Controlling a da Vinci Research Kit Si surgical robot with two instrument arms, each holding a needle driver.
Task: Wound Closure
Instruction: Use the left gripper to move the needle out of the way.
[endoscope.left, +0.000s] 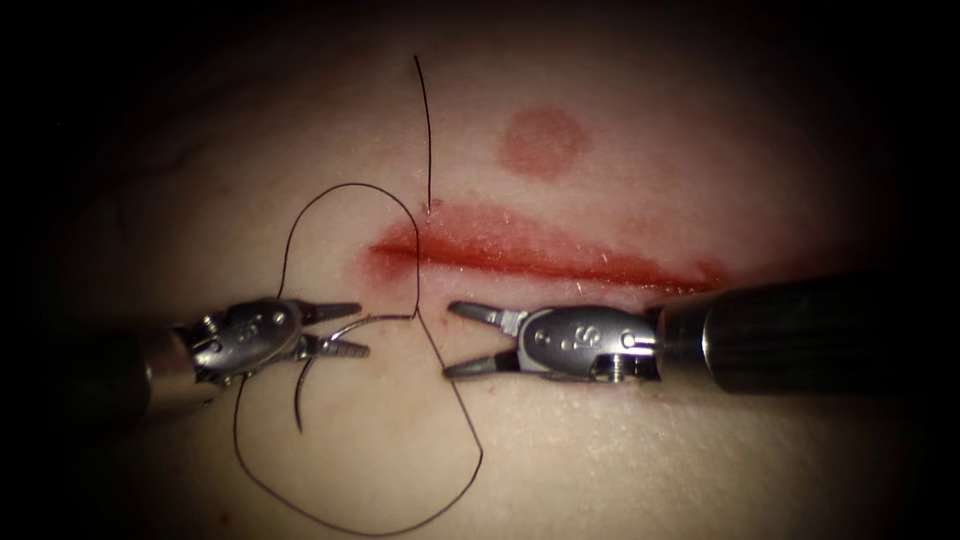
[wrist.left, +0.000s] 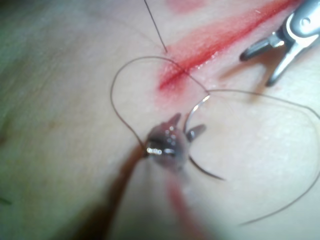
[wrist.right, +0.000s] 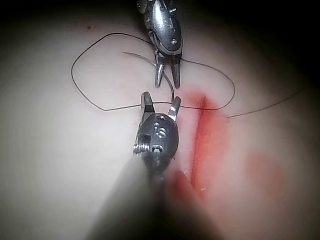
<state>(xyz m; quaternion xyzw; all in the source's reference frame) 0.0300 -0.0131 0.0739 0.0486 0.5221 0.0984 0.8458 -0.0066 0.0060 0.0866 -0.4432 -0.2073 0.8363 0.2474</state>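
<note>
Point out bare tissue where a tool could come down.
Bare: tissue below the right tool, which is open and empty, and above the cut right of the red spot. Crowded: around the left tool, where the needle lies on top among thread loops.

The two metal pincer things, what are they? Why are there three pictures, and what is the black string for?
They are the hands of a robot that practises surgery, each on a long thin arm. One picture looks down from above and in front. The other two look along each arm from very close.

The pale surface is the tissue, a piece of pork belly. It has a red cut and some red fluid.

The black string is thread. It crosses the cut's left end and loops over the tissue.

The curved needle lies on the tissue below that end, not stuck in. It passes between the open jaws of the left hand and does not look clamped.

The right hand is open and holds nothing.
</note>
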